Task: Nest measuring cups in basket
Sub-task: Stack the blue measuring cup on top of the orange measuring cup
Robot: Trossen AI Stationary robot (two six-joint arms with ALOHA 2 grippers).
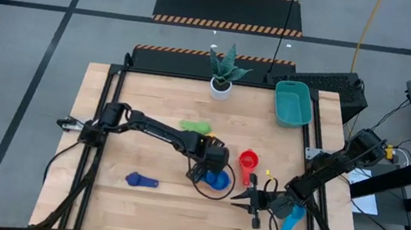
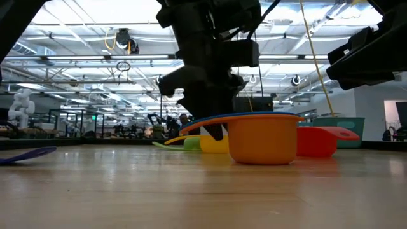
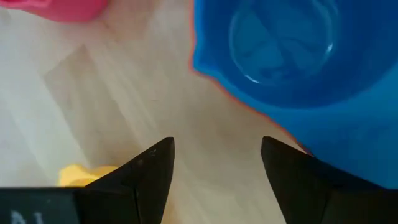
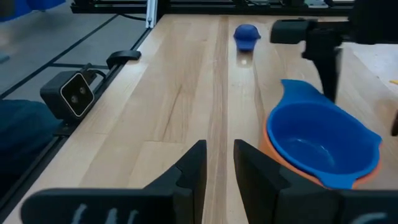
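High view: left tool [image 1: 213, 171] over blue cup [image 1: 218, 181] mid-desk; red cup [image 1: 247, 164] just beside; dark blue cup [image 1: 140, 179] apart to left; green cup [image 1: 195, 126] farther back; teal basket [image 1: 293, 104] at far right corner of desk [image 1: 151, 108], empty.
Right tool [image 1: 256, 200] near front right.

Low view: blue cup nested in orange cup [image 2: 262, 140]; yellow cup [image 2: 213, 144] behind.

Left wrist view: fingers [image 3: 149, 168] spread, holding nothing.

Right wrist view: fingers [image 4: 189, 168] narrow gap, empty.

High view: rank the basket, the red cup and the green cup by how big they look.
1. The basket, clearly the largest.
2. and 3. The red cup and the green cup look about alike from above, so I would not rank them.
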